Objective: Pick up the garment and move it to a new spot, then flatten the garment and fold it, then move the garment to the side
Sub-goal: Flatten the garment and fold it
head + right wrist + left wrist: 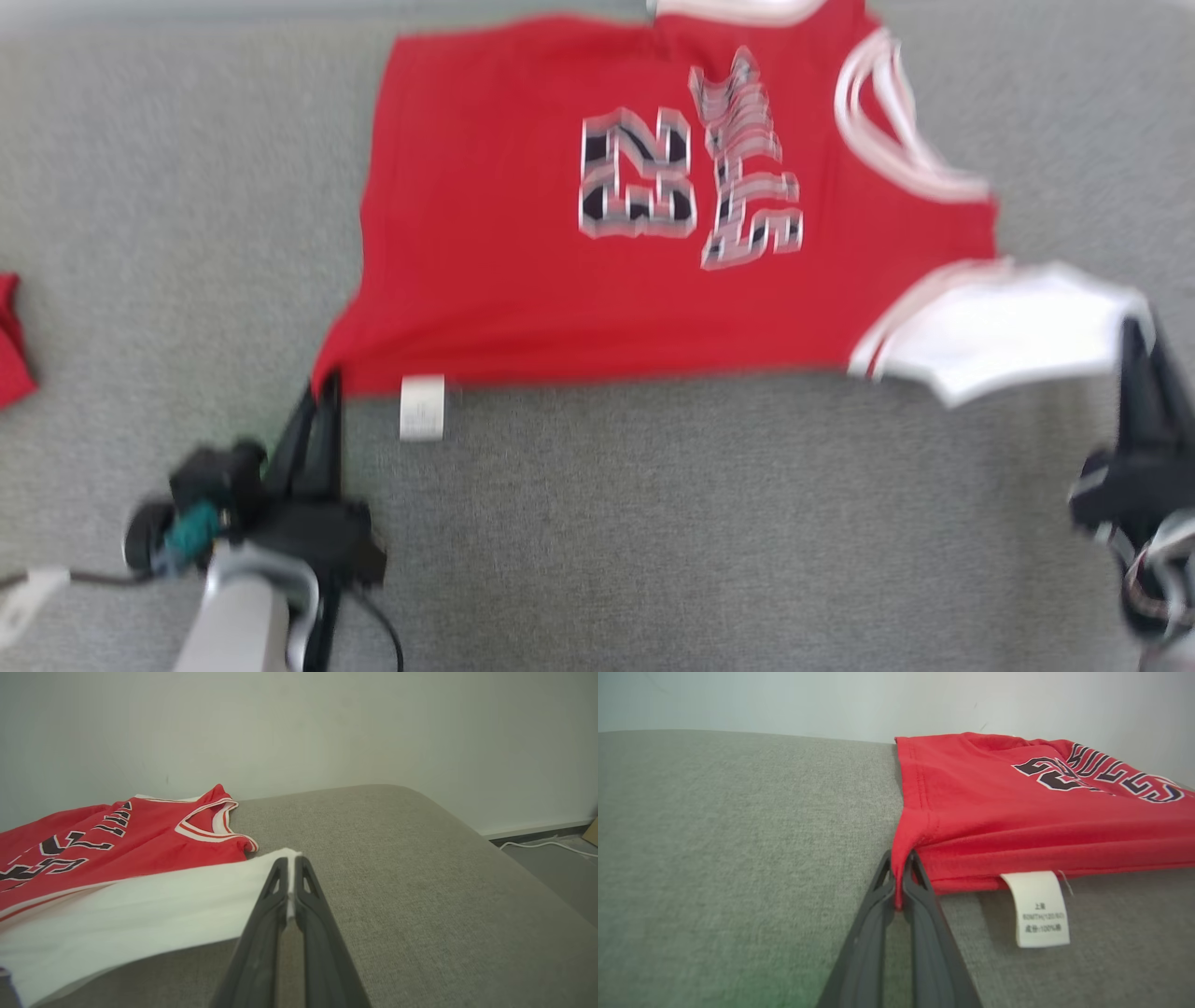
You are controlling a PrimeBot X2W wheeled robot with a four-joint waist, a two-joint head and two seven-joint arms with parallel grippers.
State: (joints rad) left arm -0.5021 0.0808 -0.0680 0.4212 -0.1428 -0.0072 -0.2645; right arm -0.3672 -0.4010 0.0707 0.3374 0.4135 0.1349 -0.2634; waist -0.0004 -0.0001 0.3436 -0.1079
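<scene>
The garment [523,233] is a red jersey with black-and-white lettering, white trim and short white sleeves, spread on the grey cushion. My left gripper [325,381] is shut on its near left hem corner; in the left wrist view the red cloth [994,798] is pinched between the fingertips of that gripper [900,858]. A white care label [1038,909] hangs from the hem beside it. My right gripper [1141,327] is shut on the white corner at the near right. The right wrist view shows that white fabric [140,905] nipped in the same gripper [292,862].
The grey upholstered surface [653,523] stretches toward me with free room in front of the jersey. Another red cloth [11,345] lies at the far left edge. A pale wall [327,732] stands behind; the cushion's right edge drops to a floor with a white cable [546,844].
</scene>
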